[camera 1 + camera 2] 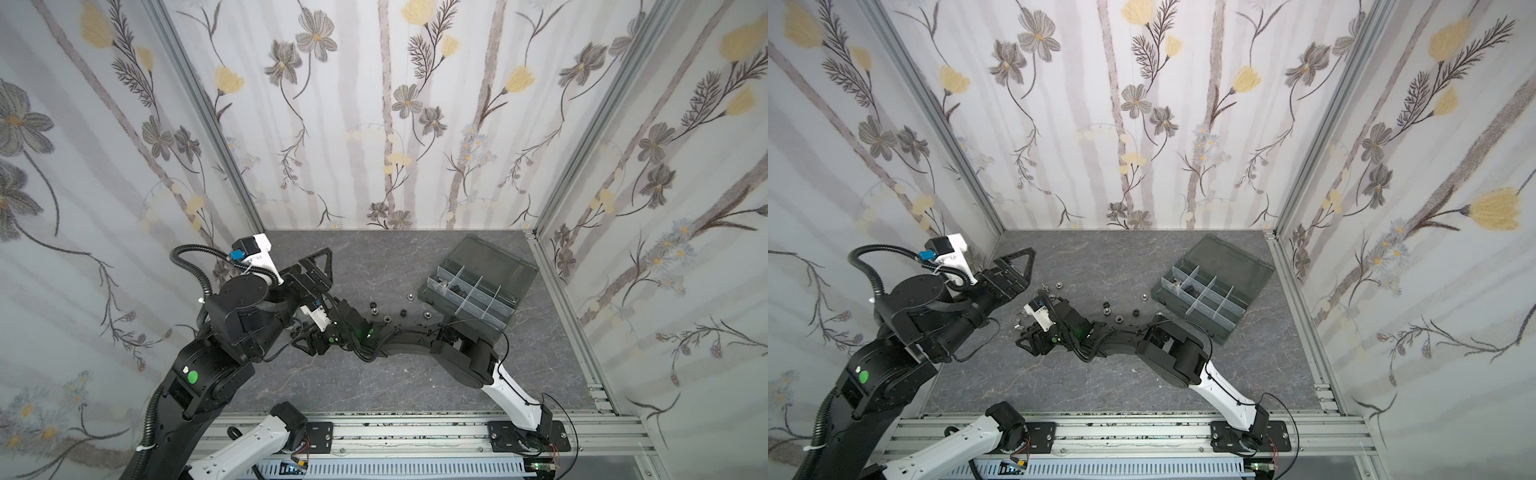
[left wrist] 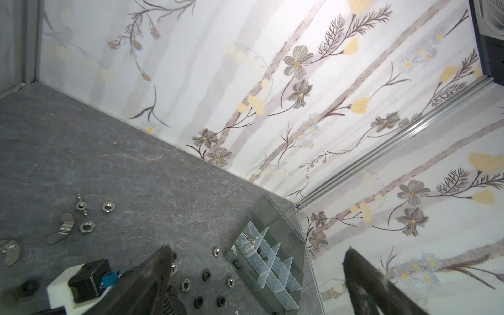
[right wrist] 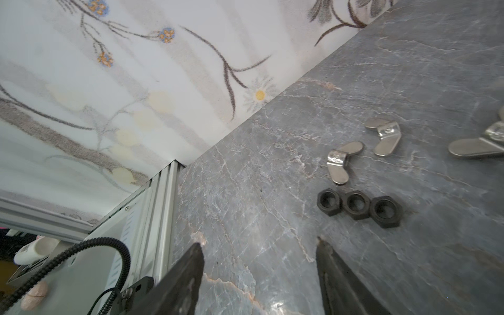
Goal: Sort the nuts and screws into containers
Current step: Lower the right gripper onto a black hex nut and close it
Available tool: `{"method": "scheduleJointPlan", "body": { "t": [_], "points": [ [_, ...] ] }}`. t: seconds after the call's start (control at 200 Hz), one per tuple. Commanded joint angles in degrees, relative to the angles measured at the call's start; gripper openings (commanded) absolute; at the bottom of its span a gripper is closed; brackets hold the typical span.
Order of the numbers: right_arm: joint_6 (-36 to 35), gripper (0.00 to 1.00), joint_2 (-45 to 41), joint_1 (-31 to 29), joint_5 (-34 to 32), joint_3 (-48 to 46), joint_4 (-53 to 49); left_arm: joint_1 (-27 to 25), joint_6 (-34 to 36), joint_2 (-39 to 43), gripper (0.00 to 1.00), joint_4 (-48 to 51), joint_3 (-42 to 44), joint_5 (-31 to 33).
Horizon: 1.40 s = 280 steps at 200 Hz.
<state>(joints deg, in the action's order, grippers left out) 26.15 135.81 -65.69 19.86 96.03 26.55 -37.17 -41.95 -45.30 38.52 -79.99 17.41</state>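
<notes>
So, starting at the left: the left gripper (image 1: 1025, 272) hangs above the grey table (image 1: 1108, 253), and in its wrist view its fingers (image 2: 159, 268) are spread wide with nothing between them. Just right of it in a top view there's a little bunch of loose hardware. The left wrist view shows it better: silver hex nuts (image 2: 86, 226) lying flat among a few wing nuts (image 2: 61, 227).

Next comes the right gripper (image 1: 1026, 338), which sits across the middle, low over the left half of the table. Its fingers (image 3: 195, 261) are apart too, with only bare table between them. Near them, three black nuts (image 3: 356, 204) lie in a touching row, and more silver wing nuts are just beside that.

In both top views a loose scatter of black and silver nuts lies on the table in the middle, between the arms and the box.

Far right is the organizer box (image 1: 478, 286), set at an angle, with its smoky lid (image 1: 494, 262) open and laid back toward the back wall. One end compartment holds some silvery pieces (image 2: 246, 241), and the compartment next to it has something dark. Could be screws, honestly too small to tell.
</notes>
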Motion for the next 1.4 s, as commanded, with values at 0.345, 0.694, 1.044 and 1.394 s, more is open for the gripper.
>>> {"method": "scheduleJointPlan", "body": {
  "t": [0.345,0.694,1.044,1.394],
  "points": [
    [-1.89,0.65,-4.88,0.59,-0.13,-2.38,-2.75,0.17,-2.86,-1.60,0.95,13.58,-2.87,11.46],
    [-0.27,0.61,-13.20,5.01,-3.44,-7.08,-10.74,0.60,5.73,-3.88,0.94,16.67,7.32,14.02],
    [-1.08,0.54,-18.16,5.31,-18.43,-8.67,-27.72,2.16,17.41,1.41,0.92,3.81,18.80,9.30],
    [-1.28,0.52,-18.40,9.74,-27.08,-9.65,-38.30,2.70,18.53,5.21,0.93,-3.04,28.37,6.03]
  ]
}}
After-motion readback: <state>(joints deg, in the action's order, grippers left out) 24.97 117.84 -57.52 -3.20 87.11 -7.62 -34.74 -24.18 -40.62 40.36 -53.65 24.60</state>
